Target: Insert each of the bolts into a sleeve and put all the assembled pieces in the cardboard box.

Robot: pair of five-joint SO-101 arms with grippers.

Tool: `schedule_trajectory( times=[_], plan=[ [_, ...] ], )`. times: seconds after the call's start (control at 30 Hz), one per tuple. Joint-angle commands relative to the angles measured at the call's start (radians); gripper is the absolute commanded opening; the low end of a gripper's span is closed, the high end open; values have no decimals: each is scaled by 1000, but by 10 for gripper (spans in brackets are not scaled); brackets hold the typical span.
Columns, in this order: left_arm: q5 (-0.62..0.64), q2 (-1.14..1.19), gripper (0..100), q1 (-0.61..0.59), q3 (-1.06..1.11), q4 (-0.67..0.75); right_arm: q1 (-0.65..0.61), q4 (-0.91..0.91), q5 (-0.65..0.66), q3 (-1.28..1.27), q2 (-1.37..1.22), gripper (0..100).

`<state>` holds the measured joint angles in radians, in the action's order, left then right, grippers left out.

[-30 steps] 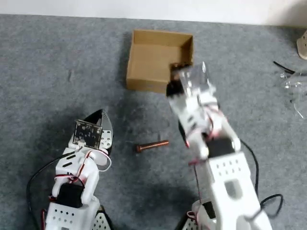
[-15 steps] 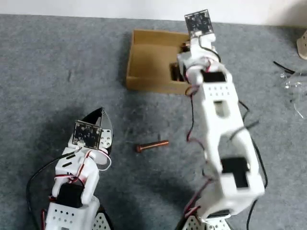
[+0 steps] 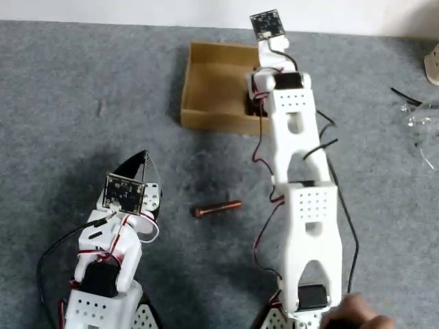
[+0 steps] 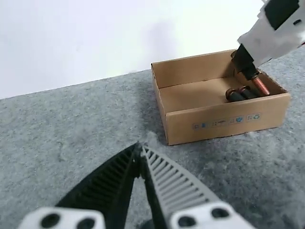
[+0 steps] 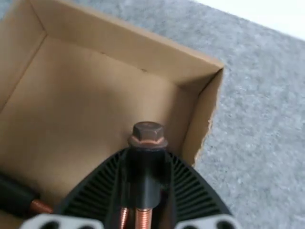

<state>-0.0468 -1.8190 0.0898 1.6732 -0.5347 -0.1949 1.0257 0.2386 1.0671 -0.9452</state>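
An assembled piece [image 5: 144, 179], a copper-coloured bolt pushed through a black sleeve, is clamped between the closed fingers of the right gripper [image 5: 145, 157]; its hexagonal head sticks out past the fingertips and its threaded end shows behind them; the piece hangs tilted inside the cardboard box [image 5: 119, 43], close to one corner, and whether it touches the box floor cannot be told; seen from the left wrist, the same piece [image 4: 261, 85] points its copper thread down into the box [image 4: 224, 121] by the far right corner; just beside it, a sleeved piece [image 4: 239, 92] lies flat on the box floor, dark sleeve with copper thread showing, though whether that is one piece or two side by side cannot be told; from above, the right arm stretches out over the open box [image 3: 212, 75]; a loose bolt [image 3: 217, 208] with no sleeve lies flat on the grey table [image 3: 68, 103] between the two arms, well apart from the box, head end towards the left arm; the left gripper [image 3: 143, 159] hovers well above the table near that bolt without touching it, its fingers [image 4: 164, 176] closed tip to tip on nothing and aimed towards the box; a white wall runs behind the table.
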Motion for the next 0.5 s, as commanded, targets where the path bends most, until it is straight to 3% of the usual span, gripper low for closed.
schedule_trajectory(
  times=[0.0,0.2,0.47],
  plan=[
    [-3,4,8,-1,22,20,-28,73,-8,272,-53,4],
    [-3,4,8,-1,22,20,-59,128,-8,446,-165,4],
    [-3,4,8,-1,22,20,-71,139,-8,460,-196,4]
  ],
)
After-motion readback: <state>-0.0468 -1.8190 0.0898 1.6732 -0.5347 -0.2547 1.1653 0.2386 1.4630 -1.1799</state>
